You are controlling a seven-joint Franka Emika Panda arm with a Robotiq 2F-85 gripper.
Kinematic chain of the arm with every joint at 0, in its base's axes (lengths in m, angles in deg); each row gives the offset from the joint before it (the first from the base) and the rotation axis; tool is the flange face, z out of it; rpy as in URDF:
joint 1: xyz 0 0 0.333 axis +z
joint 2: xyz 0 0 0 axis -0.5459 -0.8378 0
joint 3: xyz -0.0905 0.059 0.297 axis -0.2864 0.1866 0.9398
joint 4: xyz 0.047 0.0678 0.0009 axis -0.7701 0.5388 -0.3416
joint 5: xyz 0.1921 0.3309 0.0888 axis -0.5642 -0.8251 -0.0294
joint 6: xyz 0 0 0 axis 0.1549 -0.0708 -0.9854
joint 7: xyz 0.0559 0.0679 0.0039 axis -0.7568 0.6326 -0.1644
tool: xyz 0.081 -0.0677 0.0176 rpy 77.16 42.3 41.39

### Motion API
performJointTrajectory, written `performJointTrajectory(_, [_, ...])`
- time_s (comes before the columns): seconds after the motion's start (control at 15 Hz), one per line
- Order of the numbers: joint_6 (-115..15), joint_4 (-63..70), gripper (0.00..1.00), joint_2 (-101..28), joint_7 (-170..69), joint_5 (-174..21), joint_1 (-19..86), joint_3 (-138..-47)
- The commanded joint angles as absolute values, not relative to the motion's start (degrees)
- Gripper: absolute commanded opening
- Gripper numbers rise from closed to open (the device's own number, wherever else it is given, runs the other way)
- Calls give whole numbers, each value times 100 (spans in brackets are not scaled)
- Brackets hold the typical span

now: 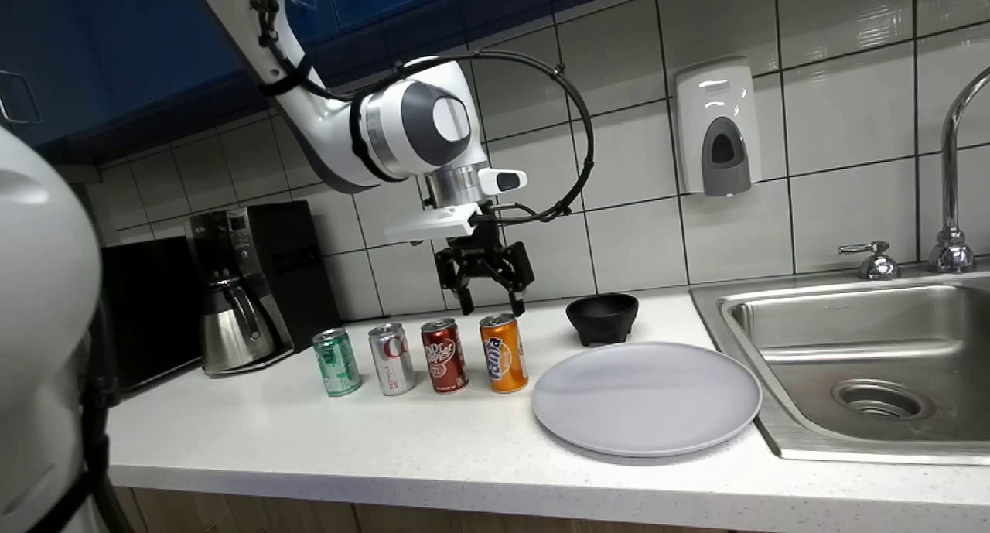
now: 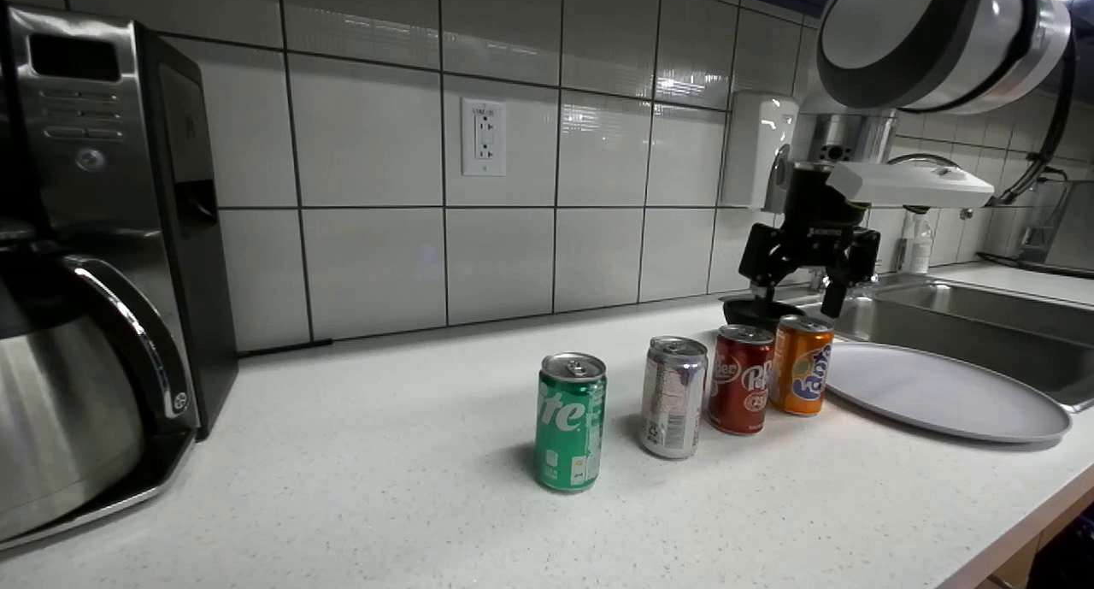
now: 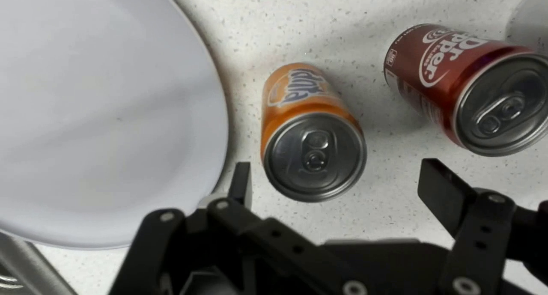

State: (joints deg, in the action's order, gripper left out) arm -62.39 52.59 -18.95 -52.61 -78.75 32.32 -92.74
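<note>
I have the white counter [image 1: 309, 448] running across the lower half of an exterior view, with my robot arm [image 1: 418, 131] hanging in from the upper left. The steel sink [image 1: 874, 336] fills the right edge of that frame; the coffee maker [image 1: 282, 262] stands at the left. The grey plate [image 1: 650, 401] lies flat at lower right. Near the middle hangs my claw [image 1: 492, 306], pointing down, its fingers [image 3: 443, 196] wide apart and gripping nothing. A black bowl [image 1: 603, 316] sits behind the plate. Left of the plate is a row of upright cans: the green can [image 1: 337, 363], silver can [image 1: 392, 359], red can [image 1: 444, 355] and, at the row's right end, the orange can [image 3: 311, 130], nearest my claw. It lies below the claw; in the wrist view its lid sits between the fingers, a little up-frame of their tips and closer to the one at left. Its long axis is vertical, in line with the claw's downward reach. I see no contact.
</note>
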Motion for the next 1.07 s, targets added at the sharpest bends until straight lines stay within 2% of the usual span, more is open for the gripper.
performJointTrajectory(0.0, [-6383,5675,100,-1427,-5159,-7988,3103,-9249])
performJointTrajectory(1.0, [-6273,5578,100,-1659,-5060,-7984,3089,-9240])
